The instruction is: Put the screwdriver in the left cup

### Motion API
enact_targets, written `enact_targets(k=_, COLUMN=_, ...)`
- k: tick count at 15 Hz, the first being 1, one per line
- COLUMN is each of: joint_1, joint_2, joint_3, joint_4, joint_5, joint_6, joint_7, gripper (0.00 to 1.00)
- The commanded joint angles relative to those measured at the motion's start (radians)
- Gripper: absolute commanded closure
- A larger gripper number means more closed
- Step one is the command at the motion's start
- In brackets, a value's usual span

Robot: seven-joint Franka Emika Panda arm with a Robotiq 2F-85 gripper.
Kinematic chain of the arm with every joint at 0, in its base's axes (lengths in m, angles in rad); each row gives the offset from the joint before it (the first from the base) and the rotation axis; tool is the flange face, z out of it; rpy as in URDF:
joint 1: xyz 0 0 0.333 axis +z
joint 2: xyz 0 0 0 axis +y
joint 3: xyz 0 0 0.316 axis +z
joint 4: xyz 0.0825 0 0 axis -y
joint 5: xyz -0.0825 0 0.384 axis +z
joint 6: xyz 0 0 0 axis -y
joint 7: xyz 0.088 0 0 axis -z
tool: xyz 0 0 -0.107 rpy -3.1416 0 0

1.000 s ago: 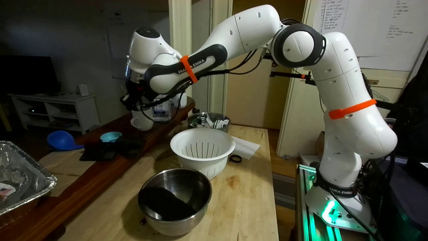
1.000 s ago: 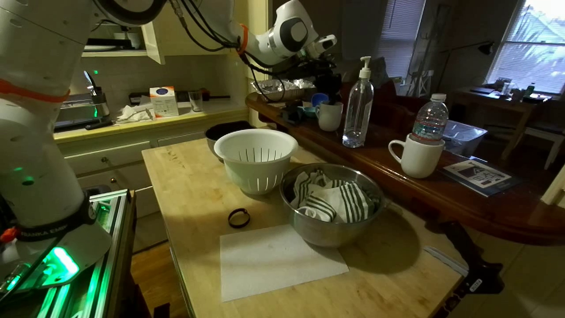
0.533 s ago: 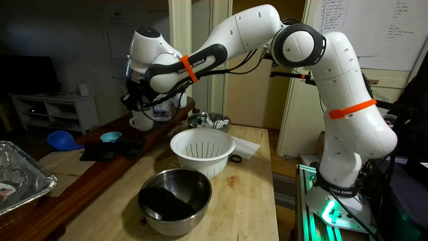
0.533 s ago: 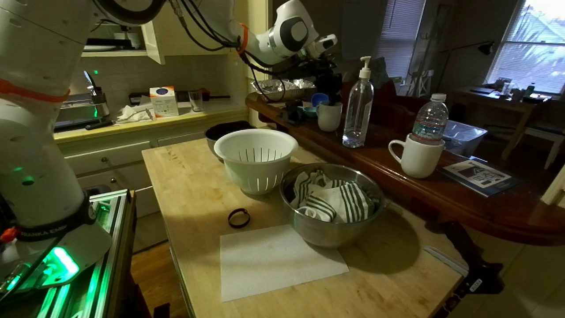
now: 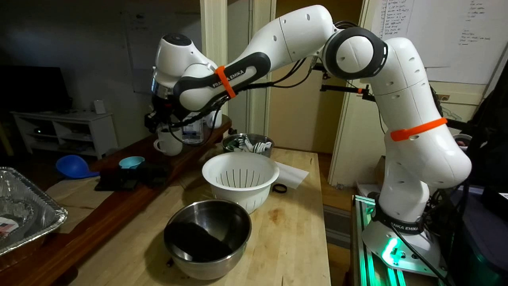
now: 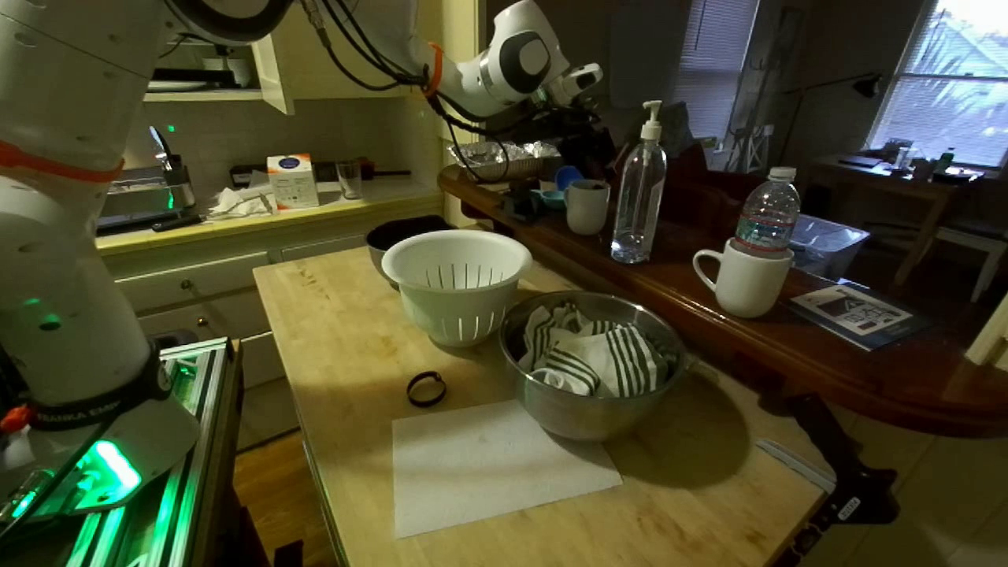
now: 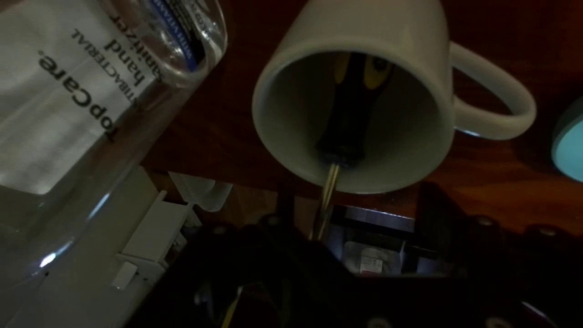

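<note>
Hovering near the mouth of the white left cup (image 6: 587,211), my gripper (image 7: 358,195) has its two dark fingers spread, a clear gap between them in the wrist view. The screwdriver (image 7: 348,114) is inside that cup: its dark, yellow-patched handle sits within the walls, and its thin metal shaft pokes out past the rim toward me. The shaft shows between my fingers, closer to one; whether it touches that finger, I cannot tell. The cup stands upright on the wooden ledge (image 6: 669,279), just beside a clear pump bottle (image 6: 639,206). Farther along, another white mug (image 6: 746,283) holds a water bottle (image 6: 768,209). Below, a white colander (image 6: 421,307) stands on the tabletop (image 6: 346,331), near a steel bowl (image 6: 587,413) of striped cloth (image 6: 618,362).
</note>
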Motion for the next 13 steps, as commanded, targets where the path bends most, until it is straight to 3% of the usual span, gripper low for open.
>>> enact_targets(k=1, joint_1=0.005, joint_2=-0.034, joint_3=-0.005, joint_4=-0.032, joint_5=0.015, joint_6=-0.032, joint_7=0.0, gripper=0.01)
enact_targets(k=7, joint_1=-0.021, joint_2=-0.234, joint_3=0.013, joint_4=-0.129, joint_5=0.041, joint_6=-0.208, joint_7=-0.012, gripper=0.0)
enact_targets(k=12, joint_1=-0.084, joint_2=-0.409, joint_3=0.07, joint_4=-0.243, joint_5=0.133, joint_6=-0.117, joint_7=-0.147, gripper=0.0)
enact_targets(k=13, joint_1=-0.075, joint_2=-0.327, joint_3=0.062, joint_4=-0.143, joint_5=0.095, joint_6=-0.18, joint_7=-0.084, gripper=0.0)
